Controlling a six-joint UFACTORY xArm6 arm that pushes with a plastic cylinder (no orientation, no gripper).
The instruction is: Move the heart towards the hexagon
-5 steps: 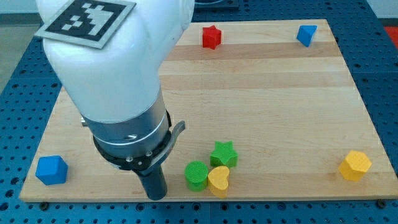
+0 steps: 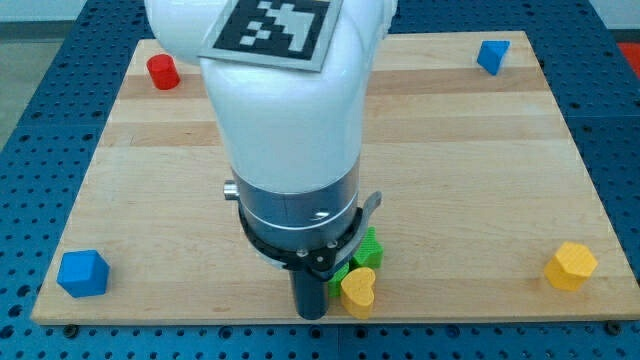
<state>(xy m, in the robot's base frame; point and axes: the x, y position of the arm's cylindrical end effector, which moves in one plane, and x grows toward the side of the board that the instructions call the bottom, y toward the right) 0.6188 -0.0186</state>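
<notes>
Wood board (image 2: 480,150) w/ yellow heart (image 2: 359,289), yellow hexagon (image 2: 571,265).

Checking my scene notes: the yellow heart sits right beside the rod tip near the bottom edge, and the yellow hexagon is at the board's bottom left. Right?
One slip: the yellow hexagon is at the bottom right in the camera view; the bottom left holds a blue block. The yellow heart does sit beside my tip.

Your pale wooden surface (image 2: 480,150) carries a red cylinder-like block (image 2: 163,72) at about ten o'clock near its edge. A small blue wedge-like block (image 2: 492,56) sits toward one o'clock. A blue cube-like block (image 2: 82,273) lies at eight o'clock. Just below centre you can glimpse green blocks (image 2: 370,248), mostly hidden, their shapes unclear.
</notes>
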